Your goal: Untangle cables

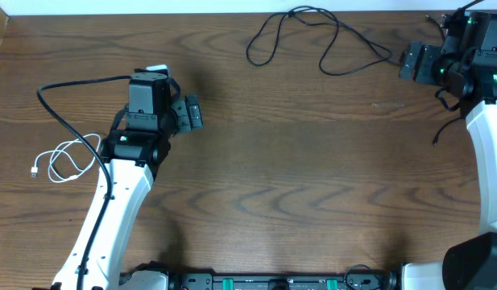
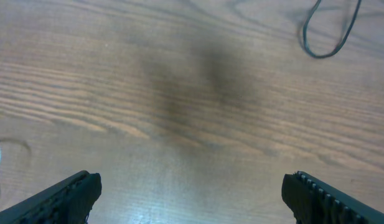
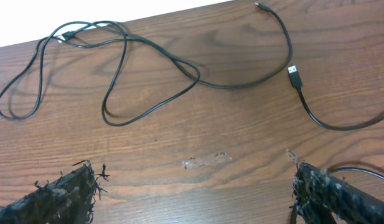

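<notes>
We see a brown wood-grain surface (image 1: 296, 185) from above, with two robot arms. Our left gripper (image 1: 188, 113) hovers over bare wood toward the left edge, its jaws spread wide and holding nothing; the left wrist view shows the two dark fingertips (image 2: 61, 196) with empty wood between them. Our right gripper (image 1: 413, 63) sits near the far right corner, jaws also wide and empty. The cables lie in three places, well apart. A long black cable (image 1: 312, 36) loops along the far edge at centre right; in the right wrist view it (image 3: 148, 59) crosses over itself several times, and a USB plug (image 3: 294, 76) on a black cord lies just right of its trailing end. Whether that plug belongs to the same cable we cannot tell. A white cable (image 1: 67, 157) lies coiled near the left edge, beside the left arm. Another black cable (image 1: 71, 97) arcs from the left arm's wrist toward the white coil; whether they touch is unclear. To do this step well, we judge the right arm should work the far black loops, since they lie just ahead of it. We would pick a free plug end, not a mid-loop crossing, close on the cord right behind the plug, lift slightly, and draw it away from the crossings slowly so no loop tightens into a knot.
</notes>
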{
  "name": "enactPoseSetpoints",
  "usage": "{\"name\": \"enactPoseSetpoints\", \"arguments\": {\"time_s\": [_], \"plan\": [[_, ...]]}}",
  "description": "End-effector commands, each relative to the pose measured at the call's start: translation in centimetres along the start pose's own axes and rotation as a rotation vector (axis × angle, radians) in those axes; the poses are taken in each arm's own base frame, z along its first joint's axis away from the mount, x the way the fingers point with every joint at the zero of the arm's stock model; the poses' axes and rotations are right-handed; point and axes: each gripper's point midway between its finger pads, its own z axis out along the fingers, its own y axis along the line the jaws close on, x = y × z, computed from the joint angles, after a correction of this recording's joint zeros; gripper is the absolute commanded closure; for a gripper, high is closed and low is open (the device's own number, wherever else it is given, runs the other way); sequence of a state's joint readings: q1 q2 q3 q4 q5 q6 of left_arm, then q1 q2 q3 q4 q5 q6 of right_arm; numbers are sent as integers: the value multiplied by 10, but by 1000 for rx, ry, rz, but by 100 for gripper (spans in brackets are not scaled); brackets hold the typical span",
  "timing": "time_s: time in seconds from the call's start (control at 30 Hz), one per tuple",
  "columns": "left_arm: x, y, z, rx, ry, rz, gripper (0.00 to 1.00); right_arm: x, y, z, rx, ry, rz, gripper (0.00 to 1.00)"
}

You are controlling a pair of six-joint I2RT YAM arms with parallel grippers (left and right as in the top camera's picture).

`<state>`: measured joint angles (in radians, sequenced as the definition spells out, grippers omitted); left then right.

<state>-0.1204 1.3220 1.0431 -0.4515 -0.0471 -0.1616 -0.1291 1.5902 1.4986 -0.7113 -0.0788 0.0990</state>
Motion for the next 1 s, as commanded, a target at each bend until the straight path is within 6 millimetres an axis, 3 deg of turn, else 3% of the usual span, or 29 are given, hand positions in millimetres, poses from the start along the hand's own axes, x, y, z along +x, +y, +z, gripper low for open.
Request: {"name": "enactPoseSetpoints", "arguments": {"time_s": [0.0, 0.4, 0.97], "plan": [[-7, -4, -1, 20, -23, -24, 2, -2, -3, -2, 2, -6, 17, 1], [-2, -7, 4, 48, -108, -32, 2, -2, -3, -2, 2, -6, 17, 1], [15, 1, -30, 127, -423, -64, 2, -2, -3, -2, 3, -5, 17, 1]]}}
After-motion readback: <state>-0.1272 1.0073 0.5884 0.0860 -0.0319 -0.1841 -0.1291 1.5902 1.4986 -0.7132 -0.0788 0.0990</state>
